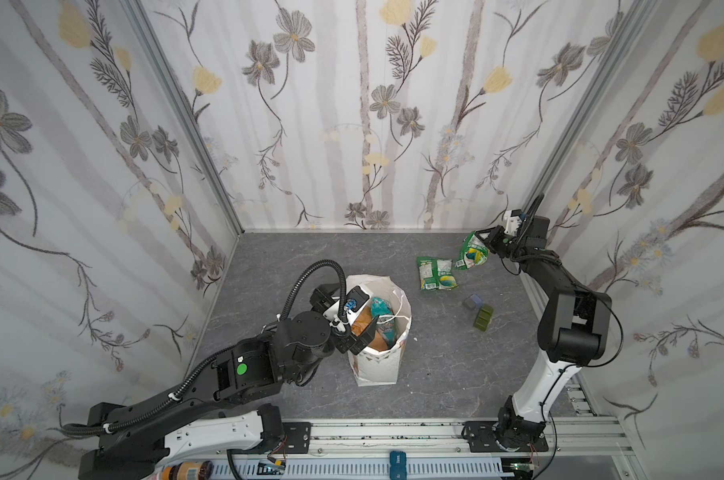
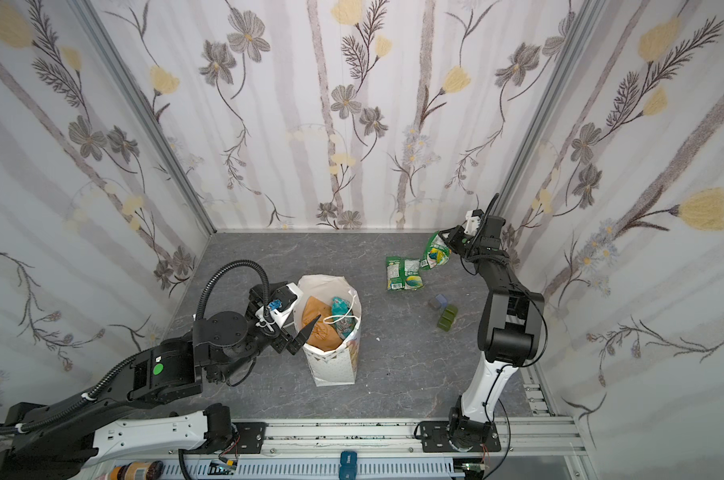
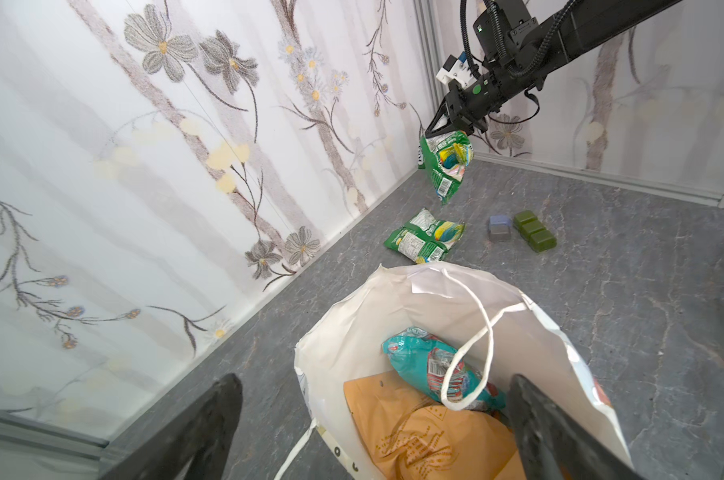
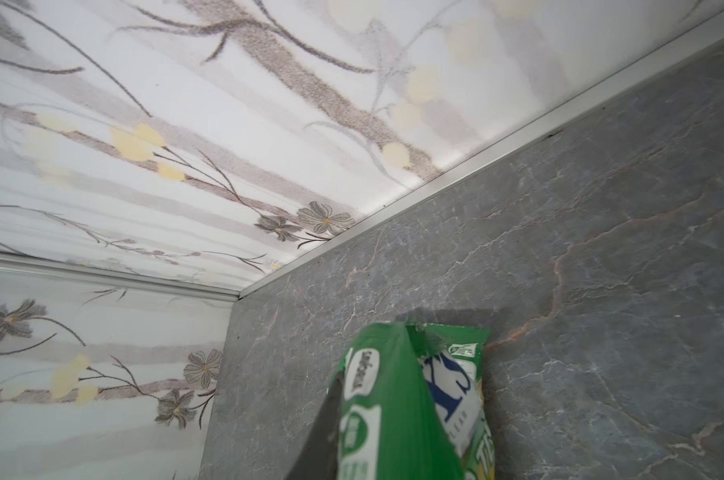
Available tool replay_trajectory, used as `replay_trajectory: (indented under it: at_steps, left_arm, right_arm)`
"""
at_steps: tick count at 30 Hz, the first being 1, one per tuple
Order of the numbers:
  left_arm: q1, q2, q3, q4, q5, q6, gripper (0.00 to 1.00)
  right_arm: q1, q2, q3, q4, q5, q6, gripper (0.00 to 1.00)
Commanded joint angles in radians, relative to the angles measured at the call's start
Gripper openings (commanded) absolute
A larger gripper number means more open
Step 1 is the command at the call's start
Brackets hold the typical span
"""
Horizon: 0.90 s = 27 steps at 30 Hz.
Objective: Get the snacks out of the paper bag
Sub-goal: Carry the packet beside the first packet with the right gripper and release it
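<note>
The white paper bag point(image 1: 376, 365) point(image 2: 331, 365) point(image 3: 368, 316) stands upright mid-table. Inside it lie a teal packet point(image 1: 381, 309) point(image 2: 340, 309) point(image 3: 414, 357) and a flat tan-orange pouch point(image 1: 362, 322) point(image 2: 316, 318) point(image 3: 414, 432). My left gripper point(image 1: 354, 309) point(image 2: 289, 311) point(image 3: 374, 382) is open and is held above the left side of the bag's mouth, with neither finger point(image 3: 534, 419) inside. A green packet point(image 1: 437, 272) point(image 2: 403, 272) point(image 3: 426, 237) lies on the table at the back right. Just beyond it my right gripper point(image 1: 487, 241) point(image 2: 451, 239) point(image 3: 443, 129) is shut on a second green packet point(image 1: 472, 251) point(image 2: 437, 251) point(image 3: 447, 160) point(image 4: 393, 407), which hangs above the table.
A dark grey-blue cube point(image 1: 472, 302) point(image 3: 500, 228) and a row of olive-green cubes point(image 1: 483, 318) point(image 3: 534, 237) sit right of the bag. A white cord handle point(image 3: 476, 353) droops into the bag over the teal packet. Patterned walls close in on three sides.
</note>
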<state>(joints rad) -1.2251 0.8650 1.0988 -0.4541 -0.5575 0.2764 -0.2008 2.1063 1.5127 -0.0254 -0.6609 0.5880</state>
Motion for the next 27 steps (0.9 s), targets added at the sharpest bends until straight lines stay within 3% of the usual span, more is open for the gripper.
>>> replay_trajectory:
  at_steps: [1, 6, 11, 17, 21, 27]
  left_arm:
    - [-0.001, -0.011, -0.024, 0.087, -0.073, 0.100, 1.00]
    - [-0.001, -0.017, -0.067, 0.167, -0.075, 0.170, 1.00]
    - [0.002, -0.012, -0.113, 0.260, -0.101, 0.248, 1.00]
    - [0.001, 0.004, -0.122, 0.303, -0.096, 0.280, 1.00]
    - [0.001, 0.018, -0.113, 0.300, -0.097, 0.280, 1.00]
    - [0.002, 0.022, -0.110, 0.291, -0.105, 0.268, 1.00]
  right_arm:
    - [-0.013, 0.063, 0.076, -0.080, 0.039, -0.076, 0.00]
    - [-0.019, 0.166, 0.192, -0.183, 0.093, -0.128, 0.00]
    - [-0.014, 0.238, 0.256, -0.213, 0.083, -0.127, 0.06]
    - [0.009, 0.297, 0.292, -0.219, 0.019, -0.119, 0.13]
    - [0.027, 0.320, 0.309, -0.232, 0.052, -0.124, 0.16]
    - [0.044, 0.346, 0.362, -0.319, 0.128, -0.184, 0.32]
